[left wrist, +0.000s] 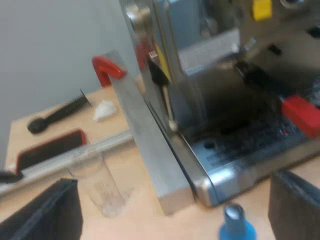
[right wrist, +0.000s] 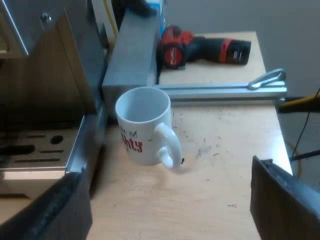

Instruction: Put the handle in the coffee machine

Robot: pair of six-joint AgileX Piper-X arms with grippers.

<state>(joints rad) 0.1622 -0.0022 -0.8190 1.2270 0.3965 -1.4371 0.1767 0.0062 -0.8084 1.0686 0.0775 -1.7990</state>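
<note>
The espresso machine [left wrist: 235, 150] stands close ahead of my left gripper [left wrist: 170, 222]. The metal holder's dark handle [left wrist: 262, 82] sticks out of the machine's front above the drip tray, and its red end [left wrist: 301, 115] points toward me. My left fingers are open and wide apart, holding nothing. A blue tamper [left wrist: 236, 227] stands on the table below them, near the machine's corner, and a clear measuring glass [left wrist: 100, 185] stands beside the machine. My right gripper [right wrist: 165, 217] is open over bare table, near a white mug [right wrist: 147, 125] with red lettering that stands by the machine's side [right wrist: 50, 100].
A grey metal block [left wrist: 150, 150] leans along the machine's side. A metal rail [right wrist: 220, 92] crosses the wooden table behind the mug, with a red and black drill [right wrist: 205, 47] beyond it. A red clamp [left wrist: 107, 67], a black tool [left wrist: 57, 115] and a white scrap [left wrist: 104, 110] lie beyond the glass.
</note>
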